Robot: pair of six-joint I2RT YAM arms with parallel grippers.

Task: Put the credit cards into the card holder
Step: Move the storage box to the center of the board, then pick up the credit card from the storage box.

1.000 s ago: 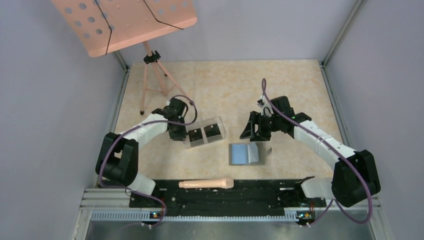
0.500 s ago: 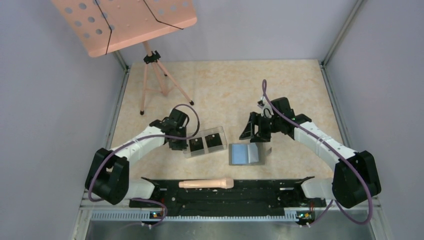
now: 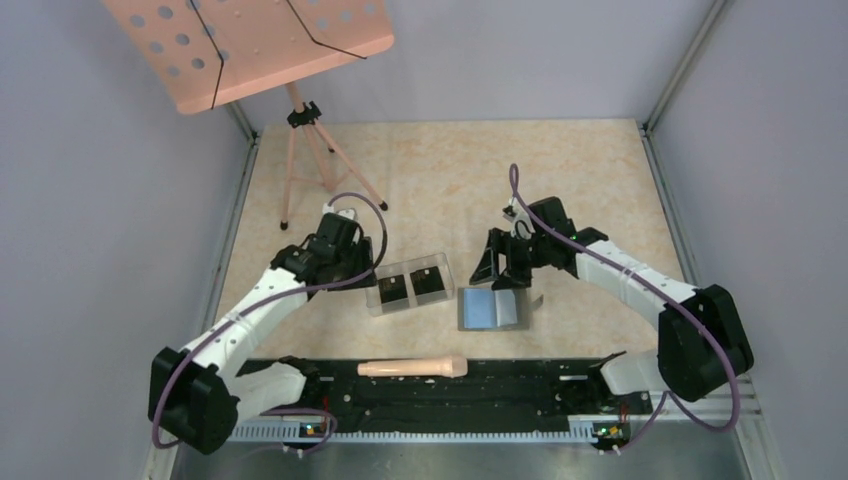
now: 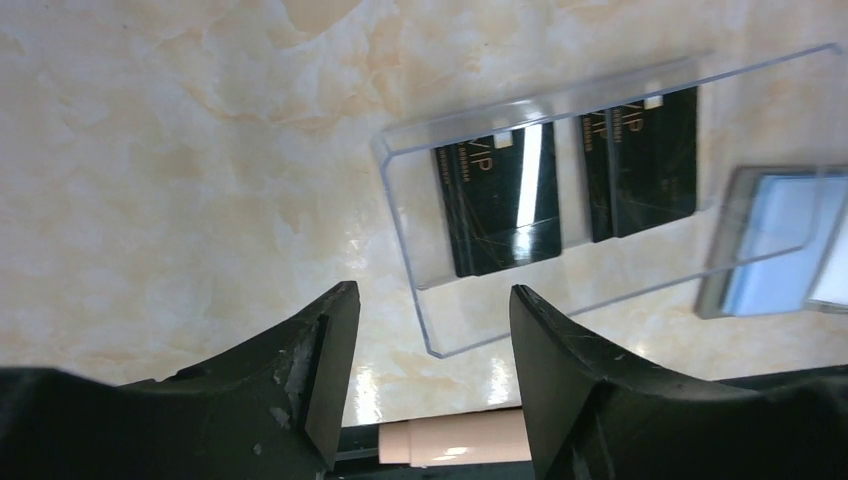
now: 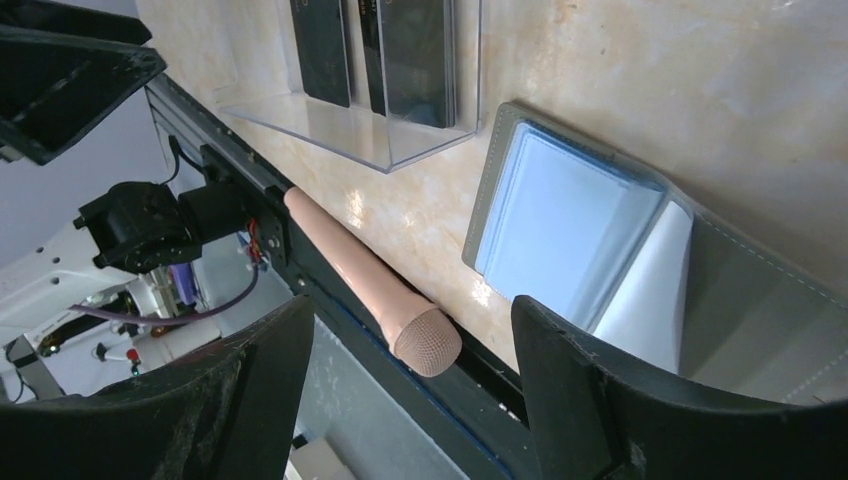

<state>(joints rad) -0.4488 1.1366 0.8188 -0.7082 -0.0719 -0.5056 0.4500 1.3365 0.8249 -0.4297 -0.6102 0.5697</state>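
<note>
Black credit cards (image 4: pixel 500 200) in a clear box (image 4: pixel 480 310) lie just right of the nearer, open left gripper (image 4: pixel 430 300); right gripper (image 3: pixel 503 268) likewise open.

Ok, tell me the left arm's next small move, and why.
Probably lower the left jaws, open and empty, onto the nearer of the credit cards: both lie flat in the clear box, and the card holder lies open beside it.

The left gripper (image 4: pixel 432 300) reaches toward one o'clock, jaws apart (nothing between them). The right gripper (image 5: pixel 410 320) reaches toward ten o'clock, likewise spread and empty.
</note>
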